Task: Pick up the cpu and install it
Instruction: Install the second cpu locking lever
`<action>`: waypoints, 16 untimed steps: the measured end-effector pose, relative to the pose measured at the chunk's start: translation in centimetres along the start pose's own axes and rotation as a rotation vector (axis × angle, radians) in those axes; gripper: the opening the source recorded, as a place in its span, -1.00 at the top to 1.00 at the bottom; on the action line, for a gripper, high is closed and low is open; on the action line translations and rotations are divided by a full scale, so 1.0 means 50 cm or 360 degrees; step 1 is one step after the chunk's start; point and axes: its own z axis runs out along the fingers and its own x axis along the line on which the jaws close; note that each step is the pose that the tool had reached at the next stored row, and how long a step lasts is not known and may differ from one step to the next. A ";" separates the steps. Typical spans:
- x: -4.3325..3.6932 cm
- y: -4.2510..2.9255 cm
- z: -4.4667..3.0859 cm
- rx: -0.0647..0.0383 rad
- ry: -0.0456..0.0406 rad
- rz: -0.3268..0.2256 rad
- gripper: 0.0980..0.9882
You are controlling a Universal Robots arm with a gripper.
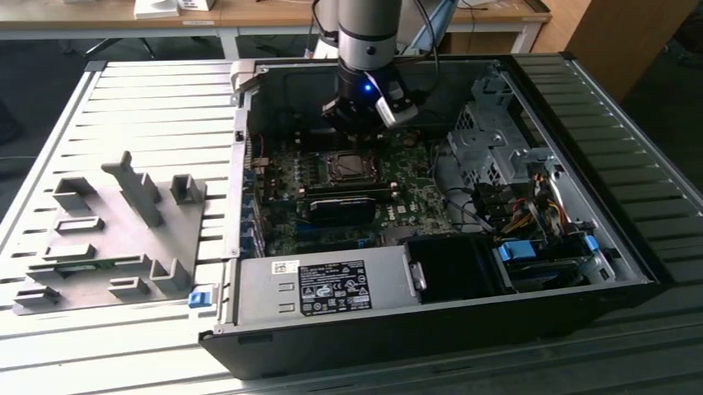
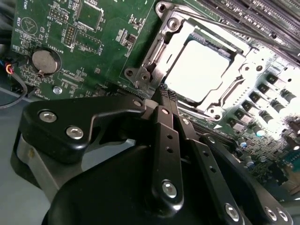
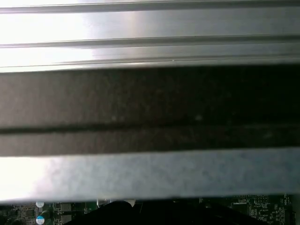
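Note:
The cpu (image 2: 199, 70) lies flat in its socket on the green motherboard (image 2: 93, 42), its silvery top glaring bright, with the metal socket frame (image 2: 157, 51) closed around it. In the exterior view the cpu (image 1: 348, 167) sits mid-board inside the open computer case (image 1: 439, 329). My gripper (image 2: 165, 93) hangs just above the socket's edge, its black fingers (image 2: 166, 140) pressed together with nothing between them. From the exterior view the gripper (image 1: 354, 123) hovers over the board's far side, just beyond the socket.
A grey fixture plate (image 1: 110, 230) with upright blocks lies at the exterior view's left of the case. Inside the case are a power supply (image 1: 318, 284), a drive cage (image 1: 495, 140) and cable bundles (image 1: 516, 206). A coin battery (image 2: 44, 61) sits on the board. The case wall (image 3: 150, 108) is close.

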 end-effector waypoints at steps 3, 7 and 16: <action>0.000 -0.003 0.000 0.0000 0.0000 0.0000 0.98; -0.001 -0.009 0.000 0.0000 0.0000 0.0000 0.98; -0.002 -0.015 -0.023 0.0000 0.0000 0.0000 0.98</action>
